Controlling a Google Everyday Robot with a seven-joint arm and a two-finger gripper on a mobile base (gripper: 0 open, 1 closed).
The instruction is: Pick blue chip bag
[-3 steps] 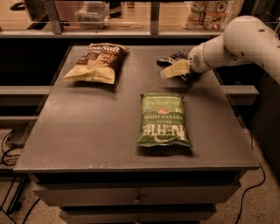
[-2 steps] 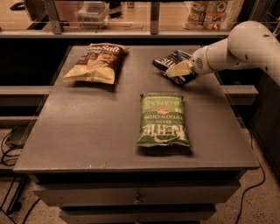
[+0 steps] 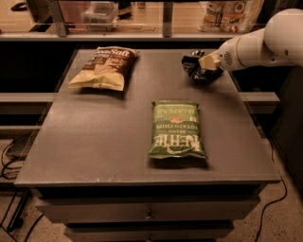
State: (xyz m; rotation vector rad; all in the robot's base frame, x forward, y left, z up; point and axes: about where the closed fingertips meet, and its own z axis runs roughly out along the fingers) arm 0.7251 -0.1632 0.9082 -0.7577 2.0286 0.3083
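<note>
A dark blue chip bag shows at the far right of the table, crumpled in my gripper. My gripper [image 3: 198, 67] is at the end of the white arm [image 3: 255, 45] that reaches in from the right. It hovers low over the far right part of the grey table [image 3: 94, 142]. It is beyond the top right corner of a green jalapeño chip bag [image 3: 176, 128], which lies flat in the middle right. A brown chip bag [image 3: 105, 67] lies at the far left, well away from the gripper.
A raised ledge with glass panels and posts [image 3: 166, 19] runs along the far edge of the table. Snack packages [image 3: 232, 14] stand behind it at the far right. Drawers [image 3: 147, 212] sit under the table's front. Cables [image 3: 9, 160] lie on the floor at the left.
The arm has drawn back to the right, and the gripper has shifted slightly right and farther from the green bag. The green and brown bags have stayed in place.
</note>
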